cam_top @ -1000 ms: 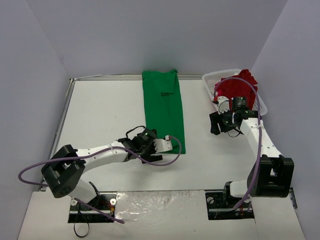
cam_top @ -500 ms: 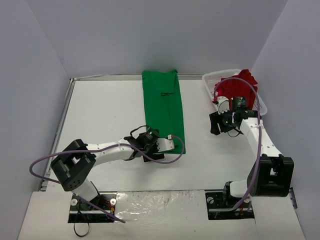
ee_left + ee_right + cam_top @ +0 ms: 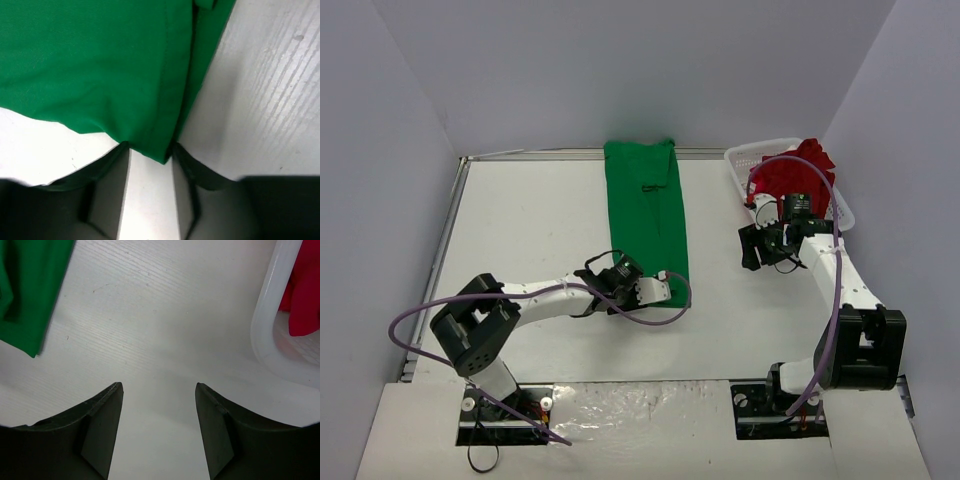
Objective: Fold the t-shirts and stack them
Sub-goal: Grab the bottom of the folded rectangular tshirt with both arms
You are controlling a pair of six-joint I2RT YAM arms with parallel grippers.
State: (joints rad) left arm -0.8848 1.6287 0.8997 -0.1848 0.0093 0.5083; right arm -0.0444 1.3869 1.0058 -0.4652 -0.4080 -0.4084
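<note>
The left end effector (image 3: pixel 148 152) straddles a near corner of the green t-shirt (image 3: pixel 645 215) (clamped or not, unclear). It should pinch every layer before lifting.

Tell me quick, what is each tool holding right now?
Left tool: closing on the green t-shirt corner.
Right tool: open, holding nothing.

Your left end effector (image 3: pixel 665 289) is at the near right corner of the green t-shirt (image 3: pixel 645 215). Its fingers (image 3: pixel 102 170) were wide apart. Now they have come in close, one on each side of that corner.
</note>
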